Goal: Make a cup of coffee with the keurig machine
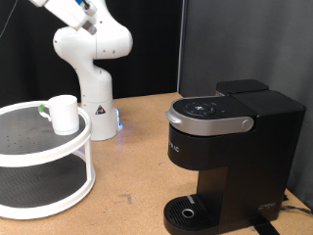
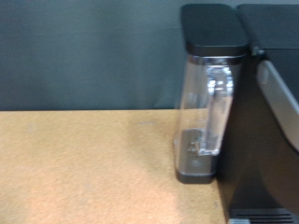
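**Early stage: cup not yet at the machine**

Nearest the exterior camera, at the foot of the machine [image 1: 220, 157]: round drip tray [image 1: 188, 211], dark, ringed, with nothing standing on it. Above it, boxy matte black body, lid down, topped by a grey arched handle [image 1: 210, 119] with a dull metallic sheen. No sign of brewing.

Well apart from the machine, towards the exterior view's left: a white two-tier round stand [image 1: 39, 208], smooth, with raised rims. On its upper tier, upright, the cup [image 1: 65, 114]: small, white with a green patch on the handle, glossy ceramic, untouched by the look of it.

Further back, between stand and machine: base of the white arm [image 1: 93, 59], rounded glossy shells, rising out of the exterior view's top. Behind everything, a dark curtain.

Gripper only partly in view, at the exterior view's top edge, so no telling whether its fingers are apart or together, and nothing seen held. Judging by the wrist view, aimed level at the machine's side: clear plastic tank [image 2: 204, 112] with black cap, standing against the black body [image 2: 271, 112] on the matte, speckled brown table [image 2: 84, 168].

Judged as the opening of the task, with cup and machine apart. Getting the cup to the tray would call for a firm hold on slick, curved ceramic and an upright set-down centred on the ring
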Tool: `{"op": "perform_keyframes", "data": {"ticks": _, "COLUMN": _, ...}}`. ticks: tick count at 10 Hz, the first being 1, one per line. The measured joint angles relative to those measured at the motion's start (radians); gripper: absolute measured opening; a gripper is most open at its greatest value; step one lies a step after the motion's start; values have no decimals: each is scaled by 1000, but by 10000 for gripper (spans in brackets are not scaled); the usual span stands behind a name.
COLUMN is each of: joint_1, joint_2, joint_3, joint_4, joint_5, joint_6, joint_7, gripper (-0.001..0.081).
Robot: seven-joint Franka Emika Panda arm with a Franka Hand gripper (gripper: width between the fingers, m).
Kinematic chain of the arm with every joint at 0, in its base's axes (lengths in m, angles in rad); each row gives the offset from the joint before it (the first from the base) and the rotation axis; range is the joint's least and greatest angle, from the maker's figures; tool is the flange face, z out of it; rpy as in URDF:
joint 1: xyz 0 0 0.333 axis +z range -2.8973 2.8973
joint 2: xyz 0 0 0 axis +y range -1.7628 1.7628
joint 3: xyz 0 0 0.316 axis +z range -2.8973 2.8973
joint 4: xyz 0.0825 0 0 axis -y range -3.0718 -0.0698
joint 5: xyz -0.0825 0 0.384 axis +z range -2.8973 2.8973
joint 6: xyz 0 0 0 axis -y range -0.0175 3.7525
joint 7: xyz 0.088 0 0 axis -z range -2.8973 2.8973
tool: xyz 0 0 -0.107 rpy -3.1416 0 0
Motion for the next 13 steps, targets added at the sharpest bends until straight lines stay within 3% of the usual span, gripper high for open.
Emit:
{"op": "perform_keyframes", "data": {"ticks": 2, "joint_1": -28, "joint_2": -37, "joint_3": -27, "joint_4": 5, "joint_5": -7, "joint_6": -22, "joint_7": -4, "gripper": 1}}
{"op": "perform_keyframes", "data": {"ticks": 4, "joint_1": -31, "joint_2": -35, "joint_3": -27, "joint_4": -2, "joint_5": -7, "joint_6": -15, "joint_7": 3, "gripper": 1}}
{"op": "perform_keyframes", "data": {"ticks": 7, "joint_1": -104, "joint_2": -72, "joint_3": -56, "joint_4": -34, "joint_5": -23, "joint_6": 5, "joint_7": -7, "gripper": 1}}
{"op": "perform_keyframes", "data": {"ticks": 11, "joint_1": -180, "joint_2": -125, "joint_3": -138, "joint_4": -26, "joint_5": -132, "joint_6": -78, "joint_7": -43, "gripper": 1}}
{"op": "perform_keyframes", "data": {"ticks": 13, "joint_1": -201, "joint_2": -135, "joint_3": -168, "joint_4": -16, "joint_5": -147, "joint_6": -120, "joint_7": -43, "gripper": 1}}
